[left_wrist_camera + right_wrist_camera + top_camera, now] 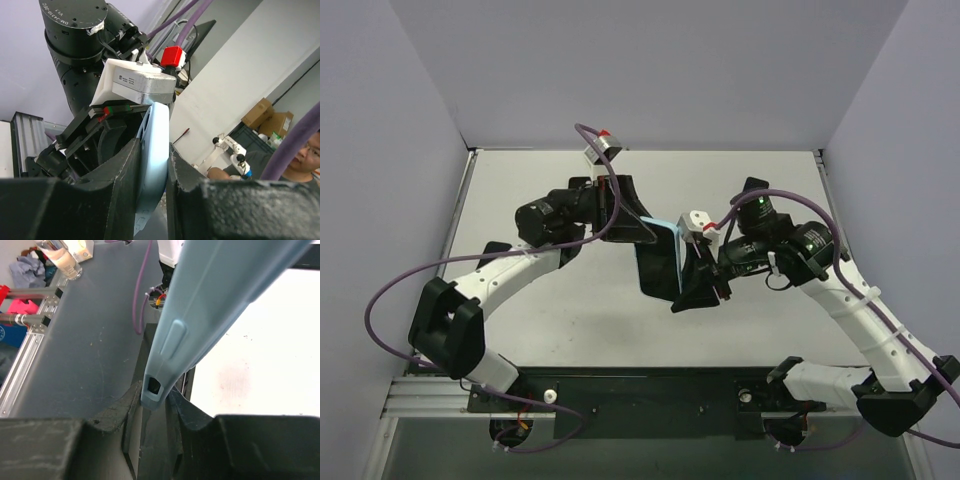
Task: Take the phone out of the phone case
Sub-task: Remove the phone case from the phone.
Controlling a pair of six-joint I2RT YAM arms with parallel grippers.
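Observation:
The light blue phone case [665, 226] hangs in the air over the middle of the table, held between both arms. My left gripper [638, 215] is shut on one end of it; in the left wrist view the case [155, 150] stands edge-on, pinched between the black fingers of that gripper [154, 145]. My right gripper [695, 270] is shut on the other end, its fingers clamping a corner of the case [200, 305] beside a cutout, seen at that gripper [154, 390]. A black flat face [655, 272] next to the blue edge looks like the phone. I cannot tell how far it sits in the case.
The white table [550, 310] lies below the held case, with grey walls on three sides. The black mounting rail [650, 395] with the arm bases runs along the near edge. Purple cables [410, 290] loop beside each arm.

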